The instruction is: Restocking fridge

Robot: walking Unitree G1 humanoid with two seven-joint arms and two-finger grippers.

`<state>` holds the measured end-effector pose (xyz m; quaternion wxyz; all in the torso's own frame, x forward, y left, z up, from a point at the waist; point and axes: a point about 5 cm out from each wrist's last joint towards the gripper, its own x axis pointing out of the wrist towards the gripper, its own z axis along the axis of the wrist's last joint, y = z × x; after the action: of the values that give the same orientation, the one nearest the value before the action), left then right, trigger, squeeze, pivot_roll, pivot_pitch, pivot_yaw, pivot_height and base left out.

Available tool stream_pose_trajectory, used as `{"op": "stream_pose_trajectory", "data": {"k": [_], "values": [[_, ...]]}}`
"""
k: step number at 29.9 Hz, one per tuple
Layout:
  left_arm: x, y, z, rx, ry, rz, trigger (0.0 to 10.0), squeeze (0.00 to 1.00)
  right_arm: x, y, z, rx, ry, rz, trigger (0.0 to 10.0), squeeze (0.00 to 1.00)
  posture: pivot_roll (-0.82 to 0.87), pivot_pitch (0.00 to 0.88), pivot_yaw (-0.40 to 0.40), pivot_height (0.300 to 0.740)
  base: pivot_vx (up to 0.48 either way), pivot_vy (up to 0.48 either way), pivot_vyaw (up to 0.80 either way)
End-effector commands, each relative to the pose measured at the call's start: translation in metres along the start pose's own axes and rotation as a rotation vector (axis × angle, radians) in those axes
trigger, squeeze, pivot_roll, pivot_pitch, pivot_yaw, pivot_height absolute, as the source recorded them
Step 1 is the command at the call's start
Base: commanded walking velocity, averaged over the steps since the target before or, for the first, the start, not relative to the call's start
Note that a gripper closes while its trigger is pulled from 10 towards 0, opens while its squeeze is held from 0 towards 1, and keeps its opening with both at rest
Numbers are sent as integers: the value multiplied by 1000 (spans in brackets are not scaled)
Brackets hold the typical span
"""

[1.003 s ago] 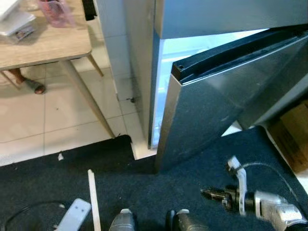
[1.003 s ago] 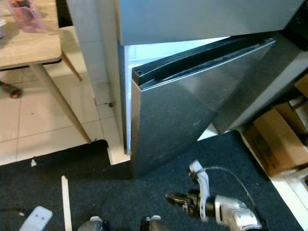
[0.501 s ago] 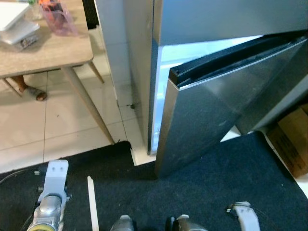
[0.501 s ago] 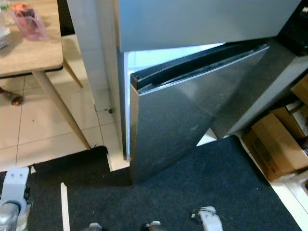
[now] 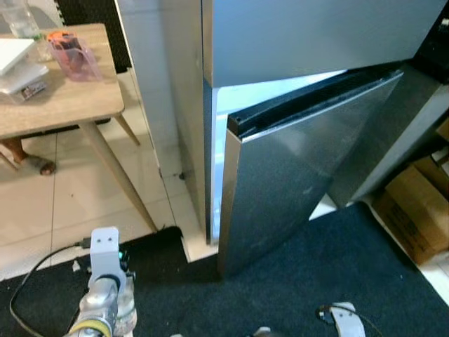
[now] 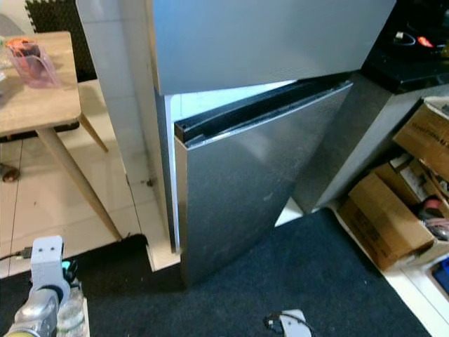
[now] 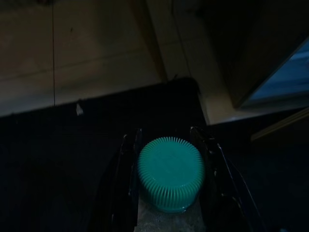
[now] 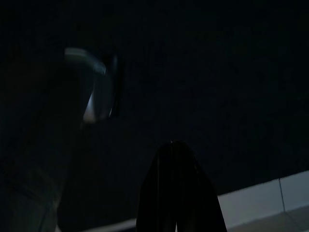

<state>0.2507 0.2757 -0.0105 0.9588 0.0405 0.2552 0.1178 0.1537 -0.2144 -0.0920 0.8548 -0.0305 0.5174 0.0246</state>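
- A clear plastic bottle with a teal ribbed cap [image 7: 170, 180] is held in the left pincer [image 7: 169, 181], the two black fingers [image 7: 126, 183] being clenched against the sides of the cap; in the head views the bottle is seen low at the left, under the silver left wrist [image 5: 104, 263], above the dark rug [image 5: 316, 281].
- Compared with a second ago, the left arm has been raised into view with the bottle, while the right arm has been drawn down toward the bottom edge, where only its white wrist part [image 5: 344, 316] is seen.
- The right pincer [image 8: 176, 193] is seen as a dark shape in the right wrist view; whether it is released or clenched cannot be told.
- The whole scene has been shifted by camera movement, so more of the cardboard boxes [image 6: 393, 210] at the right is taken in.
- The fridge's lower door [image 5: 295, 175] is left ajar, with the lit interior [image 5: 221, 154] exposed along its left edge; the upper door [image 5: 309, 35] is shut.
- A wooden tabletop [image 5: 56, 98] with a pink container [image 5: 70, 53] near its right edge is seen at the left.
- It is judged that the bottle is being brought up for loading, and that the gap must be widened first.
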Motion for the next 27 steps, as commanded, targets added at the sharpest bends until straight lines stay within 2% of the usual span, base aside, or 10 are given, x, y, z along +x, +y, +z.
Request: {"op": "stream_pose_trajectory", "data": {"k": [1,2,4,9,27], "values": [[1,2,3,52,-12,8,10000,0,-1,-1,-5,14,13,-16,10000,0,-38,38,-34,740,0,0,0],[2,4,7,77,-24,12,10000,0,-1,-2,-5,9,14,-20,10000,0,-38,37,-31,740,0,0,0],[2,4,7,77,-24,12,10000,0,-1,-2,-5,9,14,-20,10000,0,-38,37,-31,740,0,0,0],[5,9,19,160,-50,27,10000,0,-2,-1,-14,22,32,-31,10000,0,-40,40,-22,740,0,0,-788],[8,8,33,205,-112,59,10000,0,-2,1,-18,23,30,-24,10000,0,-45,48,-12,740,0,0,-788]]}}
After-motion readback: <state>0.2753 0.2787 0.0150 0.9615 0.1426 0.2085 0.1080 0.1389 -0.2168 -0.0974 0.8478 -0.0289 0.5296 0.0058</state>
